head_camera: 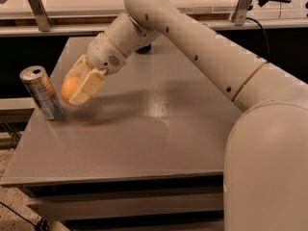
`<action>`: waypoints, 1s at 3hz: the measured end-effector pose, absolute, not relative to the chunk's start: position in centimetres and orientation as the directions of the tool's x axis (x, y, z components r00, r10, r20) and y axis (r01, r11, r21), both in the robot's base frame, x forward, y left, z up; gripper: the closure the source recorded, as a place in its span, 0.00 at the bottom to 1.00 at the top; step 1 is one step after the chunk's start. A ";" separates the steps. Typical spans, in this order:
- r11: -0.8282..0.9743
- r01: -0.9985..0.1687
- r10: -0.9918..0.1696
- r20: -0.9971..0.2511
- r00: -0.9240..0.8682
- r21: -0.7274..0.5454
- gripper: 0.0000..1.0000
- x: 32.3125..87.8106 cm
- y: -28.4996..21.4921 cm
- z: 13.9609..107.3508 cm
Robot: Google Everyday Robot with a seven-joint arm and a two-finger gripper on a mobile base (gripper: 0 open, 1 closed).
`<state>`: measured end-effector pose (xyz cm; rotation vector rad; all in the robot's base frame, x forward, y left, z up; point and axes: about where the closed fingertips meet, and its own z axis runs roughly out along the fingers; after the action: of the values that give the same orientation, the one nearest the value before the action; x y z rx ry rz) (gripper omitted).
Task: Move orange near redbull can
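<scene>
Gripper (78, 92) opening to release orange (69, 87), just right of redbull can (42, 94), apparently just off table (144, 143). Risks: outer finger clipping can on descent, toppling it; round orange rolling away from can after release.

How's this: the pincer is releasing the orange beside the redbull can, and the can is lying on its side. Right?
No. The redbull can stands upright on the table, not on its side; the camera view shows it. The pincer is releasing the orange beside it.
</scene>
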<state>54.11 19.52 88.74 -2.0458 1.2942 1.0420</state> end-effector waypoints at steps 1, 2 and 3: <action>-0.421 -0.907 -0.527 -0.813 0.247 -0.002 0.35 53.8 19.6 87.6; -0.425 -0.905 -0.527 -0.813 0.247 -0.001 0.12 53.7 19.9 87.5; -0.428 -0.904 -0.526 -0.814 0.248 0.001 0.00 53.6 20.1 87.5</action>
<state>53.63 20.05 87.46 -2.0512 1.2992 1.0562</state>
